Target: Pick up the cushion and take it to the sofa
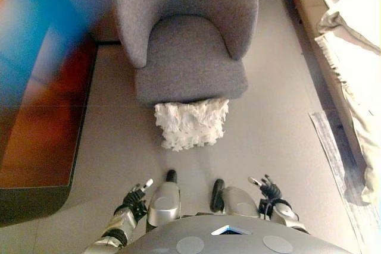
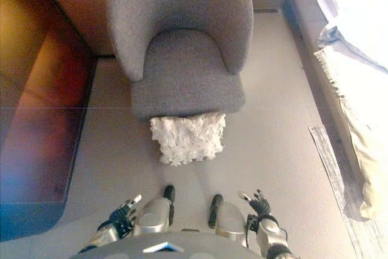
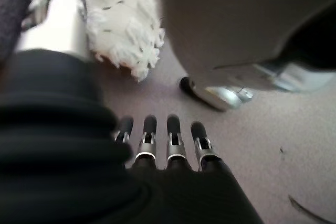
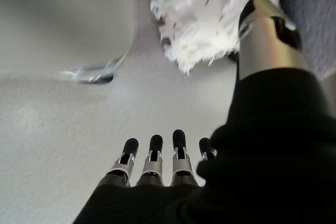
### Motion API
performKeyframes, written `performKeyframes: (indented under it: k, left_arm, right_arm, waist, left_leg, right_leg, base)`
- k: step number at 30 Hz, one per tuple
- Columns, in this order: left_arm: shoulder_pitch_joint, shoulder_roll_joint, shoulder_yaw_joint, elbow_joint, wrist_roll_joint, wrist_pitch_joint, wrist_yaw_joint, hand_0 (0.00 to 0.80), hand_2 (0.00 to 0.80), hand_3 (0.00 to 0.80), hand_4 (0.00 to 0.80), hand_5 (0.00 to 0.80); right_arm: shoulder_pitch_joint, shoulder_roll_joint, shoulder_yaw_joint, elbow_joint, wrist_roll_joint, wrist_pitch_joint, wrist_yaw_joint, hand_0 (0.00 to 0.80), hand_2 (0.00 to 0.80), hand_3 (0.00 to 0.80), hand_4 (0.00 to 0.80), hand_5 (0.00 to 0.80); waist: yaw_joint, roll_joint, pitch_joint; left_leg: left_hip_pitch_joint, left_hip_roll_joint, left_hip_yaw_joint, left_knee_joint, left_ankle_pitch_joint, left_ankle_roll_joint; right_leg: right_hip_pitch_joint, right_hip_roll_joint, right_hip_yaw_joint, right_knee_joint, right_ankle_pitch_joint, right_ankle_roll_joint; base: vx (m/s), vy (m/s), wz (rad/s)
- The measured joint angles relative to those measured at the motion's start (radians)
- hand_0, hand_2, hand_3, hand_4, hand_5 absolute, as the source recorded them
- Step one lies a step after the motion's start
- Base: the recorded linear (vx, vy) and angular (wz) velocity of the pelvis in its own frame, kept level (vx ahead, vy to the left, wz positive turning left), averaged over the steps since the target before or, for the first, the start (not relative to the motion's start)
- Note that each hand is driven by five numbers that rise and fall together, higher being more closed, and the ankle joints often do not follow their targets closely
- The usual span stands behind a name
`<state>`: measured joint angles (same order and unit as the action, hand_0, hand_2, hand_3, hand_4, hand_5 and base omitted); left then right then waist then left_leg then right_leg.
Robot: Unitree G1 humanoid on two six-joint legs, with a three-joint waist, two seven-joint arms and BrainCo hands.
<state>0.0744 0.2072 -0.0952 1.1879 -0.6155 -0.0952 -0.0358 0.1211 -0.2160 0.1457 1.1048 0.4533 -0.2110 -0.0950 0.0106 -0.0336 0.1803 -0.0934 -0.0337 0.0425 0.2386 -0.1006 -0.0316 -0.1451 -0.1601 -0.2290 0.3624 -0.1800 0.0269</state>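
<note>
A white shaggy cushion [image 1: 191, 124] lies on the floor, leaning against the front of a grey armchair [image 1: 189, 57]. It also shows in the wrist views as the cushion [image 3: 122, 22] and the cushion [image 4: 205, 9]. My left hand [image 1: 136, 197] hangs low at the lower left, fingers straight and holding nothing. My right hand [image 1: 268, 190] hangs at the lower right, fingers relaxed and empty. Both hands are well short of the cushion, with bare floor between. A pale sofa [image 1: 339, 34] with light cloth over it runs along the right edge.
A dark glossy low table [image 1: 36, 129] stands on the left. A striped mat [image 1: 336, 153] lies on the floor by the sofa at the right. Grey floor [image 1: 274, 123] stretches between the armchair and the sofa.
</note>
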Motion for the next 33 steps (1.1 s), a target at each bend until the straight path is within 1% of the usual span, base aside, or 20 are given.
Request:
performKeyframes:
  k: [1, 3, 5, 7, 9, 11, 12, 14, 17, 19, 21, 22, 24, 26, 27, 29, 30, 31, 32, 33]
  left_arm:
    - [0.0, 0.002, 0.001, 0.007, 0.015, -0.001, -0.001, 0.0, 0.0, 0.0, 0.0, 0.0]
    - [-0.007, -0.003, 0.014, 0.011, 0.016, -0.001, -0.001, 0.0, 0.0, 0.0, 0.0, 0.0]
    - [-0.013, -0.002, 0.018, 0.007, 0.028, -0.001, -0.001, 0.0, 0.0, 0.0, 0.0, 0.0]
    - [-0.015, 0.005, 0.022, 0.007, 0.056, 0.0, -0.001, 0.0, 0.0, 0.0, 0.0, 0.0]
    - [-0.02, 0.013, 0.026, 0.009, 0.061, 0.0, 0.002, 0.0, 0.0, 0.0, 0.0, 0.0]
    - [-0.015, 0.015, 0.03, 0.012, 0.067, 0.0, 0.013, 0.0, 0.0, 0.0, 0.0, 0.0]
    - [-0.01, 0.015, 0.036, 0.012, 0.075, -0.003, 0.015, 0.0, 0.0, 0.0, 0.0, 0.0]
    - [0.011, -0.004, 0.036, 0.012, 0.091, -0.009, 0.014, 0.0, 0.0, 0.0, 0.0, 0.0]
    - [0.019, -0.003, 0.035, -0.01, 0.091, -0.012, 0.019, 0.0, 0.0, 0.0, 0.0, 0.0]
    - [0.019, 0.009, 0.027, -0.053, 0.09, -0.011, 0.023, 0.0, 0.0, 0.0, 0.0, 0.0]
    - [0.012, 0.011, -0.003, -0.073, 0.088, -0.015, 0.027, 0.0, 0.0, 0.0, 0.0, 0.0]
    - [0.006, 0.01, -0.011, -0.075, 0.086, -0.018, 0.027, 0.0, 0.0, 0.0, 0.0, 0.0]
    - [-0.016, 0.006, -0.029, -0.081, 0.068, -0.02, 0.027, 0.0, 0.0, 0.0, 0.0, 0.0]
    - [-0.023, -0.004, -0.032, -0.103, 0.047, -0.019, 0.029, 0.0, 0.0, 0.0, 0.0, 0.0]
    - [-0.021, -0.006, -0.031, -0.109, 0.042, -0.017, 0.03, 0.0, 0.0, 0.0, 0.0, 0.0]
    - [-0.015, -0.013, -0.031, -0.127, 0.032, -0.016, 0.03, 0.0, 0.0, 0.0, 0.0, 0.0]
    - [-0.004, -0.011, -0.031, -0.144, 0.032, -0.022, 0.029, 0.0, 0.0, 0.0, 0.0, 0.0]
    - [0.008, 0.007, -0.031, -0.143, 0.032, -0.025, 0.028, 0.0, 0.0, 0.0, 0.0, 0.0]
    - [0.022, 0.016, -0.021, -0.134, 0.027, -0.027, 0.027, 0.0, 0.0, 0.0, 0.0, 0.0]
    - [0.014, 0.014, -0.017, -0.118, 0.024, -0.022, 0.028, 0.0, 0.0, 0.0, 0.0, 0.0]
  right_arm:
    - [0.008, -0.009, -0.014, 0.004, -0.001, 0.0, 0.002, 0.0, 0.0, 0.0, 0.0, 0.0]
    - [0.031, -0.003, -0.018, 0.001, -0.002, 0.0, 0.014, 0.0, 0.0, 0.0, 0.0, 0.0]
    - [0.048, 0.019, -0.022, 0.002, -0.003, -0.001, 0.022, 0.0, 0.0, 0.0, 0.0, 0.0]
    - [0.064, 0.044, -0.025, 0.011, -0.006, 0.0, 0.025, 0.0, 0.0, 0.0, 0.0, 0.0]
    - [0.071, 0.052, -0.026, 0.017, -0.01, 0.0, 0.026, 0.0, 0.0, 0.0, 0.0, 0.0]
    - [0.08, 0.053, -0.035, 0.017, -0.021, 0.001, 0.028, 0.0, 0.0, 0.0, 0.0, 0.0]
    - [0.081, 0.049, -0.034, 0.01, -0.033, 0.001, 0.027, 0.0, 0.0, 0.0, 0.0, 0.0]
    - [0.079, -0.004, -0.029, -0.017, -0.046, 0.007, 0.035, 0.0, 0.0, 0.0, 0.0, 0.0]
    - [0.07, -0.036, -0.034, -0.038, -0.07, 0.022, 0.043, 0.0, 0.0, 0.0, 0.0, 0.0]
    - [0.066, -0.035, -0.033, -0.041, -0.059, 0.023, 0.038, 0.0, 0.0, 0.0, 0.0, 0.0]
    - [0.044, -0.035, -0.033, -0.034, -0.035, 0.022, 0.034, 0.0, 0.0, 0.0, 0.0, 0.0]
    - [0.022, -0.04, -0.032, -0.034, -0.026, 0.02, 0.034, 0.0, 0.0, 0.0, 0.0, 0.0]
    - [-0.027, -0.049, -0.022, -0.034, -0.006, 0.016, 0.033, 0.0, 0.0, 0.0, 0.0, 0.0]
    - [-0.044, -0.056, -0.012, -0.036, 0.008, 0.015, 0.033, 0.0, 0.0, 0.0, 0.0, 0.0]
    - [-0.054, -0.045, -0.011, -0.033, 0.009, 0.014, 0.03, 0.0, 0.0, 0.0, 0.0, 0.0]
    - [-0.047, -0.024, 0.006, -0.035, 0.009, 0.012, 0.029, 0.0, 0.0, 0.0, 0.0, 0.0]
    - [-0.045, -0.017, 0.008, -0.035, 0.012, 0.012, 0.02, 0.0, 0.0, 0.0, 0.0, 0.0]
    - [-0.032, -0.019, 0.011, -0.032, 0.011, 0.012, 0.013, 0.0, 0.0, 0.0, 0.0, 0.0]
    - [-0.03, -0.017, 0.01, -0.03, 0.011, 0.012, 0.003, 0.0, 0.0, 0.0, 0.0, 0.0]
    - [-0.044, -0.021, -0.004, -0.032, 0.009, 0.008, -0.009, 0.0, 0.0, 0.0, 0.0, 0.0]
  waist:
    - [-0.019, 0.005, 0.001]
    - [-0.028, 0.021, 0.016]
    - [-0.031, 0.028, 0.023]
    - [-0.052, -0.008, 0.022]
    - [-0.051, -0.029, 0.024]
    - [-0.063, -0.028, 0.019]
    - [-0.077, -0.036, 0.017]
    - [-0.072, 0.002, -0.002]
    - [-0.06, -0.002, -0.012]
    - [-0.036, -0.017, -0.014]
    - [-0.011, -0.011, -0.003]
    - [-0.011, -0.003, 0.006]
    - [-0.003, 0.019, 0.033]
    - [0.009, 0.056, 0.054]
    - [0.019, 0.059, 0.068]
    - [0.059, 0.062, 0.085]
    - [0.066, 0.07, 0.091]
    - [0.063, 0.043, 0.082]
    - [0.065, -0.001, 0.067]
    - [0.059, 0.014, 0.087]
  left_leg:
    - [0.047, -0.013, 0.008, -0.049, -0.017, 0.04]
    - [0.087, -0.01, -0.024, -0.08, -0.008, 0.057]
    - [0.091, -0.004, -0.074, -0.079, -0.008, 0.054]
    - [0.1, -0.006, -0.11, -0.065, -0.02, 0.035]
    - [0.1, 0.004, -0.15, -0.046, -0.039, 0.006]
    - [0.123, 0.046, -0.166, -0.086, -0.045, -0.004]
    - [0.126, 0.052, -0.152, -0.017, -0.061, -0.004]
    - [0.077, 0.048, -0.115, 0.25, -0.11, -0.039]
    - [0.02, 0.049, -0.101, 0.281, -0.015, -0.098]
    - [-0.027, 0.046, -0.101, 0.282, 0.049, -0.083]
    - [-0.049, 0.063, -0.105, 0.246, 0.041, -0.071]
    - [-0.065, 0.068, -0.104, 0.217, 0.022, -0.049]
    - [-0.06, 0.077, -0.102, 0.029, 0.023, -0.042]
    - [-0.019, 0.119, -0.099, -0.138, 0.045, -0.031]
    - [-0.004, 0.133, -0.08, -0.149, 0.083, -0.079]
    - [0.015, 0.166, -0.01, -0.153, 0.084, -0.072]
    - [0.012, 0.2, 0.014, -0.117, 0.066, -0.084]
    - [0.033, 0.182, 0.016, -0.114, 0.06, -0.09]
    - [0.034, 0.149, 0.013, -0.101, 0.052, -0.095]
    - [0.011, 0.158, 0.006, -0.028, 0.034, -0.09]
  right_leg:
    - [-0.006, -0.016, 0.012, 0.054, -0.026, 0.013]
    - [-0.07, -0.029, 0.076, 0.145, -0.061, 0.054]
    - [-0.075, -0.05, 0.111, -0.009, 0.0, 0.139]
    - [-0.067, -0.097, 0.125, -0.117, 0.069, 0.161]
    - [-0.054, -0.103, 0.137, -0.145, 0.142, 0.156]
    - [-0.032, -0.059, 0.137, -0.122, 0.161, 0.123]
    - [-0.029, -0.056, 0.127, -0.113, 0.162, 0.076]
    - [-0.013, -0.03, 0.112, -0.116, 0.157, 0.046]
    - [0.001, -0.024, 0.101, -0.15, 0.156, 0.04]
    - [0.001, -0.034, 0.076, -0.199, 0.182, 0.02]
    - [-0.015, -0.019, 0.065, -0.216, 0.194, -0.006]
    - [-0.03, -0.016, 0.06, -0.221, 0.198, -0.011]
    - [-0.052, 0.0, 0.062, -0.229, 0.201, -0.009]
    - [-0.055, 0.041, 0.066, -0.221, 0.202, -0.001]
    - [-0.051, 0.052, 0.073, -0.226, 0.201, 0.003]
    - [-0.026, 0.076, 0.061, -0.207, 0.195, 0.004]
    - [-0.044, 0.092, 0.04, -0.036, 0.111, -0.023]
    - [-0.028, 0.085, 0.035, 0.025, 0.045, -0.015]
    - [-0.009, 0.064, 0.07, -0.021, -0.026, -0.016]
    - [0.008, 0.07, 0.083, -0.035, -0.009, -0.025]
  base:
    - [0.569, -0.204, 0.18]
    - [0.553, -0.247, 0.02]
    - [0.508, -0.279, 0.29]
    - [0.492, -0.281, 0.55]
    - [0.445, -0.265, 0.61]
    - [0.345, -0.251, 0.78]
    - [0.299, -0.278, 0.66]
    - [0.259, -0.249, 0.35]
    - [0.108, -0.158, 0.43]
    - [-0.02, -0.041, 0.42]
    - [-0.006, 0.028, 0.38]
    - [0.114, 0.059, 0.3]
    - [0.232, 0.083, 0.29]
    - [0.398, 0.146, 0.11]
    - [0.449, 0.18, -0.27]
    - [0.469, 0.21, -0.39]
    - [0.353, 0.194, -0.3]
    - [0.34, 0.196, -0.29]
    - [0.413, 0.226, -0.3]
    - [0.464, 0.216, -0.41]
